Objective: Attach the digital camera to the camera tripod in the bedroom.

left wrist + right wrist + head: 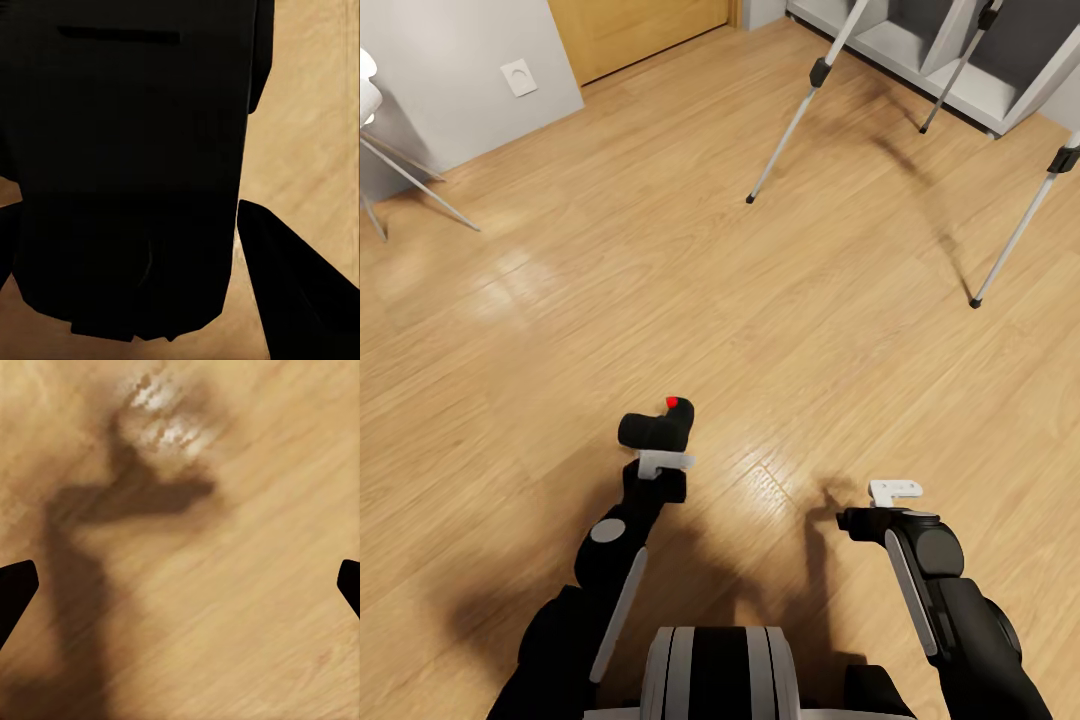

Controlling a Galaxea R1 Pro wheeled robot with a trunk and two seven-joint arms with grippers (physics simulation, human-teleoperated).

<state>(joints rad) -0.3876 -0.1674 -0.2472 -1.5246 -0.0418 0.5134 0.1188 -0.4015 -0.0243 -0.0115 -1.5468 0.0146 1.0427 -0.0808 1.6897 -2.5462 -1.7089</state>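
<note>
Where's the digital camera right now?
In the head view the digital camera sits in the left gripper above the wood floor, short of the camera tripod.

One digital camera (657, 428); one camera tripod (815, 75)

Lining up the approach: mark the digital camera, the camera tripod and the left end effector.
digital camera (657, 428), head view, black body.
camera tripod (788, 125), head view, near silver leg.
left end effector (663, 464), head view, white clip under camera.

- digital camera (657, 428): little black box, red button on top, held up off the wood floor in the left claw (660, 462)
- camera tripod (815, 75): silver legs splayed on the floor, well ahead
</note>
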